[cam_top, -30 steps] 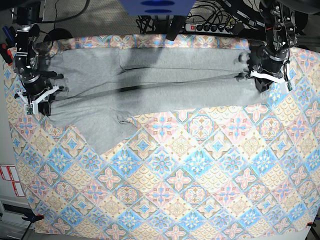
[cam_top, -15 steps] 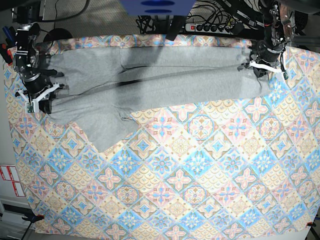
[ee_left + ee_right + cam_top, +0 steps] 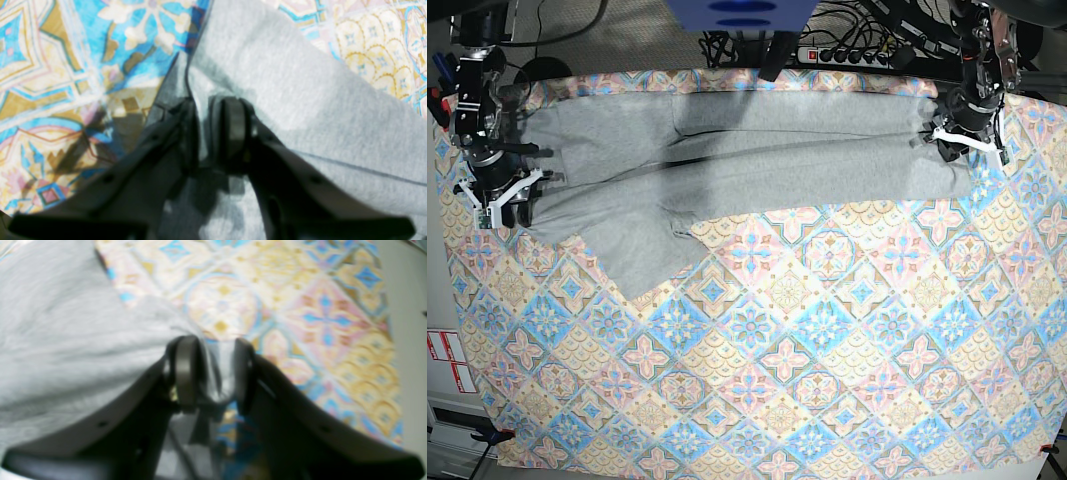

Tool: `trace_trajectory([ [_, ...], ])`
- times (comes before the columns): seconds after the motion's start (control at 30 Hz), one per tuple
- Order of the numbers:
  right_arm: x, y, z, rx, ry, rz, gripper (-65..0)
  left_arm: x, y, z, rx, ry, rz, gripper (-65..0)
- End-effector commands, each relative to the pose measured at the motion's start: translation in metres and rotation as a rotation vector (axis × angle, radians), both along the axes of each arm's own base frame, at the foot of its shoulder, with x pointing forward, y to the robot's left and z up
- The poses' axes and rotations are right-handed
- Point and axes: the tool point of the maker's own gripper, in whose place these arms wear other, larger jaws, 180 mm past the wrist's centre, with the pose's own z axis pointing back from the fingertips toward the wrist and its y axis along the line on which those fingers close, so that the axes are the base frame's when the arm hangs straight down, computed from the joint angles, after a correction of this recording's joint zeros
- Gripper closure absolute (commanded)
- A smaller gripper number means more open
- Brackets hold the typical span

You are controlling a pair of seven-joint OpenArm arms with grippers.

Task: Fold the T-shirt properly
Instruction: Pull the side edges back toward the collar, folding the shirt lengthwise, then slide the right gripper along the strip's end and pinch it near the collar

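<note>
T-shirt (image 3: 727,165) stretched across the far tabletop.
Left gripper (image 3: 208,133) and right gripper (image 3: 211,373) — jaws slightly apart, grey cloth between them.

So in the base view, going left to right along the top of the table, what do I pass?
Right gripper at the cloth's left end → T-shirt, stretched across the tablecloth → left gripper at its right end.
</note>
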Motion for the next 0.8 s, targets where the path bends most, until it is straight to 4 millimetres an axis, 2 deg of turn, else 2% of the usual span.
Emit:
trace_trajectory([
  [0.0, 0.01, -0.012, 0.021, -0.016, -0.069, -0.021, -17.5, 0.004, 0.009, 0.006, 0.029, -0.011, 0.009, -15.1],
  [0.2, 0.001, -0.029, 0.024, 0.033, -0.122, -0.156, -17.9, 0.007, 0.008, 0.006, 0.027, -0.015, 0.007, -15.0],
  [0.33, 0.001, -0.028, 0.024, 0.035, -0.125, -0.157, -17.9, 0.008, 0.008, 0.006, 0.026, -0.017, 0.008, -15.0],
  [0.43, 0.009, -0.023, 0.038, 0.027, -0.161, -0.135, -17.9, 0.008, 0.008, 0.006, 0.026, -0.017, 0.008, -15.0],
  [0.53, 0.025, -0.001, 0.06, 0.023, -0.219, -0.07, -18.0, 0.008, 0.008, 0.006, 0.026, -0.017, 0.008, -15.0],
  [0.6, 0.032, 0.022, 0.062, 0.028, -0.205, -0.005, -18.0, 0.008, 0.008, 0.006, 0.026, -0.017, 0.008, -15.1],
  [0.67, 0.048, 0.041, 0.071, 0.035, -0.21, 0.045, -18.1, 0.008, 0.008, 0.006, 0.026, -0.017, 0.008, -15.1],
  [0.77, 0.072, 0.069, 0.063, 0.053, -0.139, 0.109, -18.1, 0.008, 0.007, 0.006, 0.023, -0.018, 0.009, -15.1],
])
